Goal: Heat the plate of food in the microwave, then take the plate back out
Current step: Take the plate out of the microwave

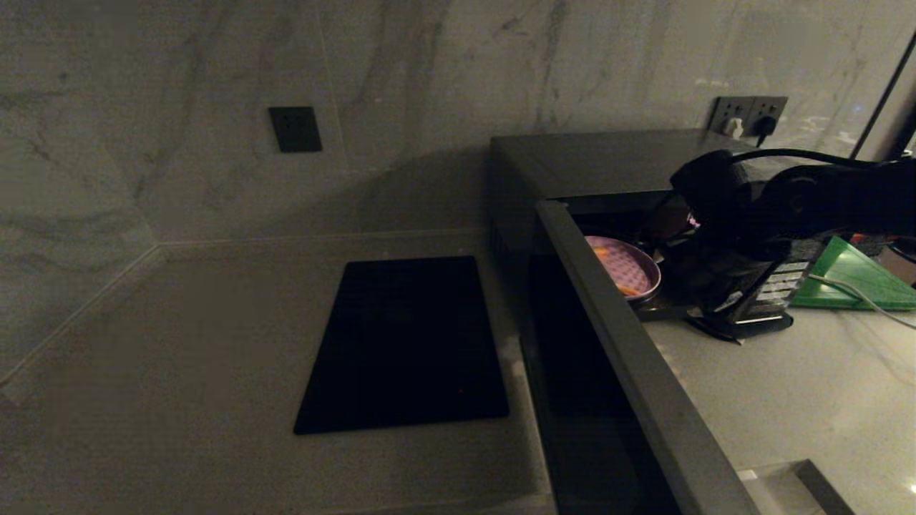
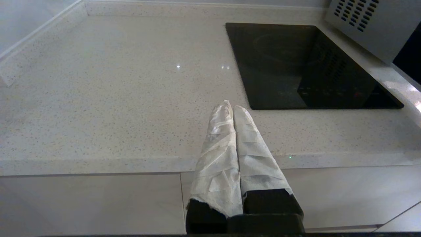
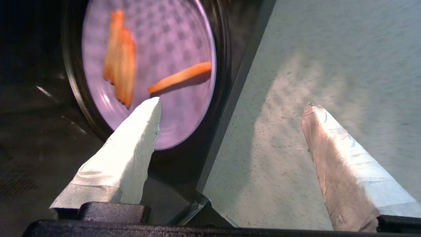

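Observation:
The microwave (image 1: pixel 594 157) stands at the right of the counter with its door (image 1: pixel 630 357) swung open towards me. Inside it the plate of food (image 1: pixel 626 268) lies flat, lavender with orange sticks (image 3: pixel 120 62) on it. My right arm (image 1: pixel 751 207) reaches to the microwave's opening from the right. The right gripper (image 3: pixel 233 103) is open and holds nothing. One finger (image 3: pixel 138 138) hangs over the near rim of the plate (image 3: pixel 171 39), the other (image 3: pixel 332 148) over the bare counter outside. My left gripper (image 2: pixel 232 106) is shut and empty, parked above the counter's front edge.
A flat black panel (image 1: pixel 404 343) is set into the counter left of the microwave. A green board (image 1: pixel 855 279) and a white cable (image 1: pixel 859 297) lie to the microwave's right. A wall socket (image 1: pixel 748 114) with a plug sits behind it.

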Tool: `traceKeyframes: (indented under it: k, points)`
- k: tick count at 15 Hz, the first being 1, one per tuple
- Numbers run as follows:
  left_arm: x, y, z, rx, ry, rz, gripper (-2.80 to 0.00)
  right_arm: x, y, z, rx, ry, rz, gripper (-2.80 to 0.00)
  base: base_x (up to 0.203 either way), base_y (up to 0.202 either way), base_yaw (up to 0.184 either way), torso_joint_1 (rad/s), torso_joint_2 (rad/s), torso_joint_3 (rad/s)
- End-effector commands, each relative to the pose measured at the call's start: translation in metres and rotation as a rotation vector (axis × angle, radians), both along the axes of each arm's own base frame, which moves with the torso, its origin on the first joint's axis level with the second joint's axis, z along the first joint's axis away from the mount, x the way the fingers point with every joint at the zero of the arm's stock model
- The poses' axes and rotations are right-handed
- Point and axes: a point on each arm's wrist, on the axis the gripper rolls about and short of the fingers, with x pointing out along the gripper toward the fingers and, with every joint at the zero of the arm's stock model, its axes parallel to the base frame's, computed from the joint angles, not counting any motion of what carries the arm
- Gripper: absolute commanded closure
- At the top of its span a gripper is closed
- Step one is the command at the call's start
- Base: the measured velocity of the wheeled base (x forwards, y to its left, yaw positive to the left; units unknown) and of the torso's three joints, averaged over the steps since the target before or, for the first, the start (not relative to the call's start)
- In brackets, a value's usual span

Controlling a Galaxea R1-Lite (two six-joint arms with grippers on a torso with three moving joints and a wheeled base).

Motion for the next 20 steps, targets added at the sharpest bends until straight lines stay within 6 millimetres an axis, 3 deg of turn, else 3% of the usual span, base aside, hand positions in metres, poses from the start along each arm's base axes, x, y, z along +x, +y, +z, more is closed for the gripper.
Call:
traceKeyframes:
  k: [1, 8, 15, 20]
  points:
    - [0.000, 0.000, 0.000, -0.001, 0.001, 0.001, 0.00, 0.014, 0.004, -0.020, 0.020, 0.042, 0.016, -2.80, 0.000, 0.000, 0.000, 0.000, 0.00, 0.000]
    - [0.000, 0.000, 0.000, -0.001, -0.001, 0.001, 0.00, 0.039, 0.004, -0.044, 0.021, 0.069, 0.012, -2.80, 0.000, 0.000, 0.000, 0.000, 0.00, 0.000]
    - [0.000, 0.000, 0.000, -0.001, 0.001, 0.001, 0.00, 0.047, 0.004, -0.060, 0.013, 0.097, 0.005, -2.80, 0.000, 0.000, 0.000, 0.000, 0.00, 0.000]
    - [0.000, 0.000, 0.000, -0.001, -0.001, 0.001, 0.00, 0.054, 0.005, -0.059, 0.014, 0.076, 0.006, -2.80, 0.000, 0.000, 0.000, 0.000, 0.00, 0.000]
